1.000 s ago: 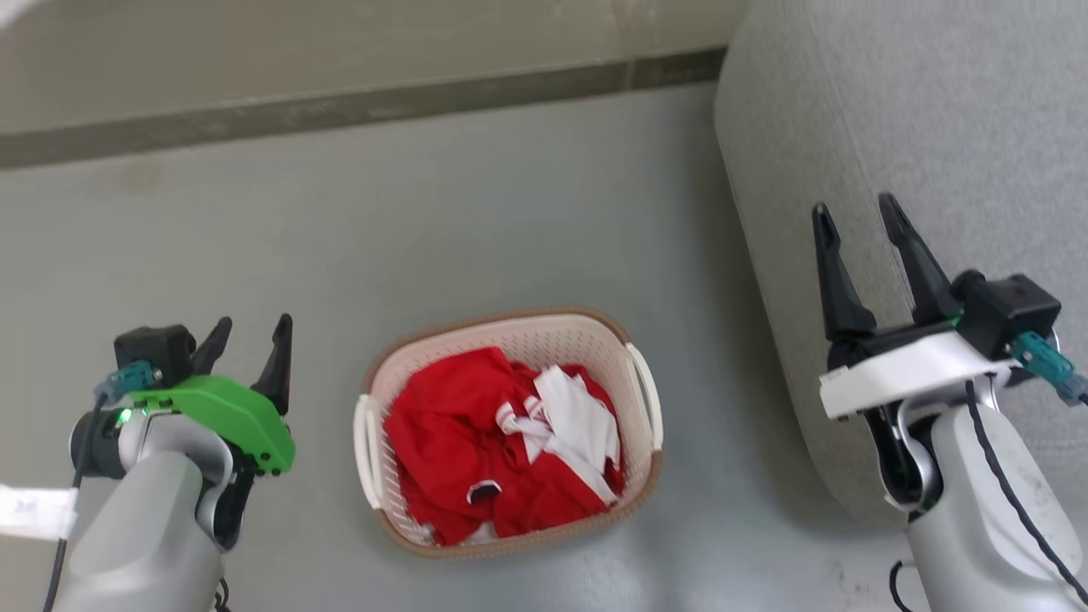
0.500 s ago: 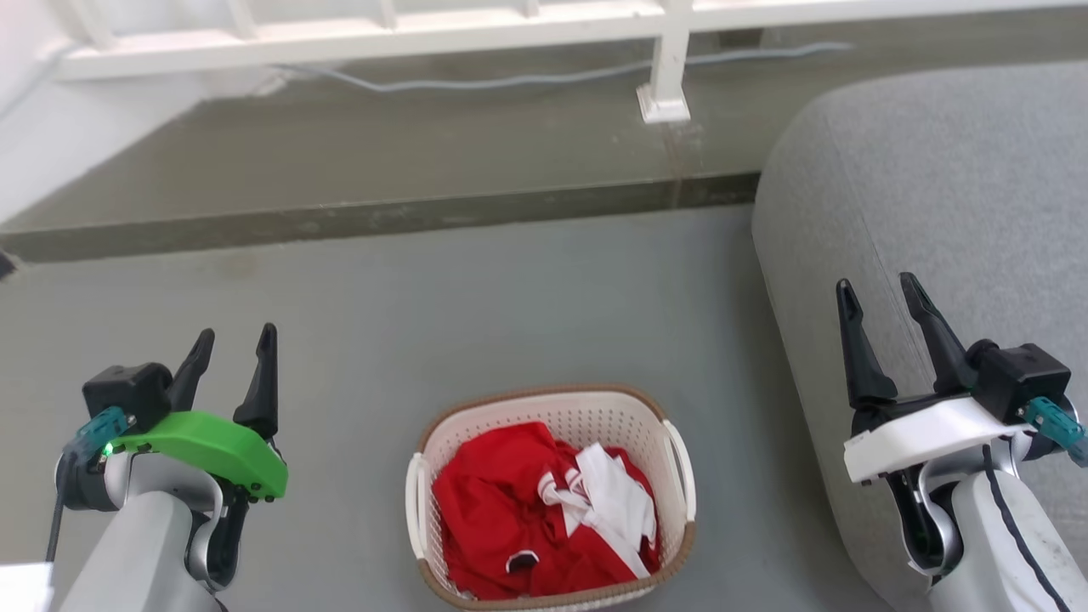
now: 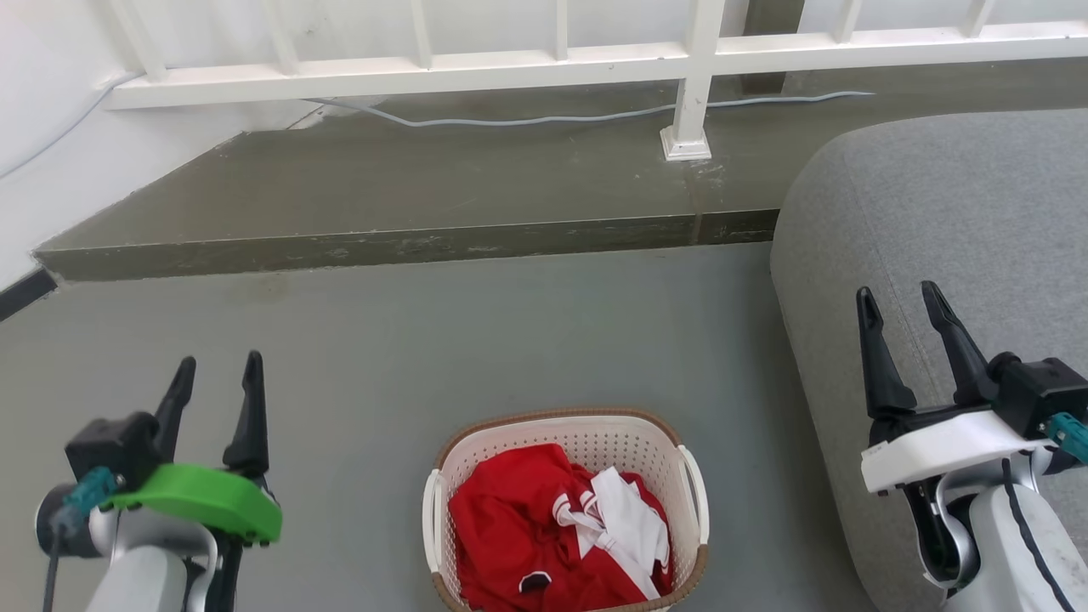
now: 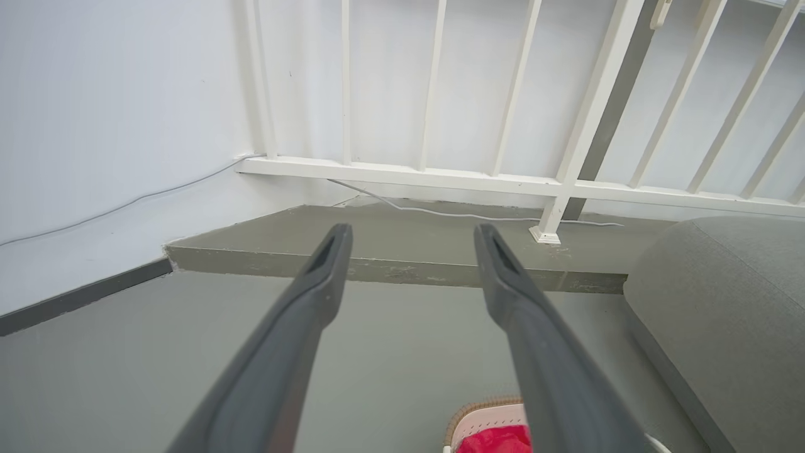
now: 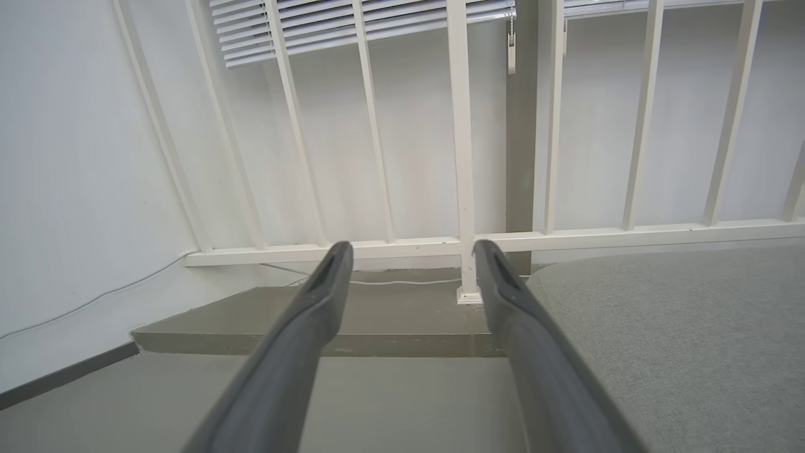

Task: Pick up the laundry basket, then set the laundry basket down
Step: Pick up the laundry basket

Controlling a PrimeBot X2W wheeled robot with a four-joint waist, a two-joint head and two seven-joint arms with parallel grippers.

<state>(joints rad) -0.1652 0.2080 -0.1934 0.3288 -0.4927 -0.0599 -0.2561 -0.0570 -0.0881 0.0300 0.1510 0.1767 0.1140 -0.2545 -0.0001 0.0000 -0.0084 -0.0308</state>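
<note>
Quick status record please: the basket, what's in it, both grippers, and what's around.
basket: laundry basket on the grey floor, low centre of the head view, not held
contents: red and white clothes
left: left gripper, jaws open, empty, left of the basket, apart from it
right: right gripper, jaws open, empty, right of the basket, by the grey sofa
surroundings: raised step and white railing ahead

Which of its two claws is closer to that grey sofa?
Right. The right claw hovers at the grey sofa's edge. The left claw is on the other side of the laundry basket, above the floor, well apart from the sofa.
</note>
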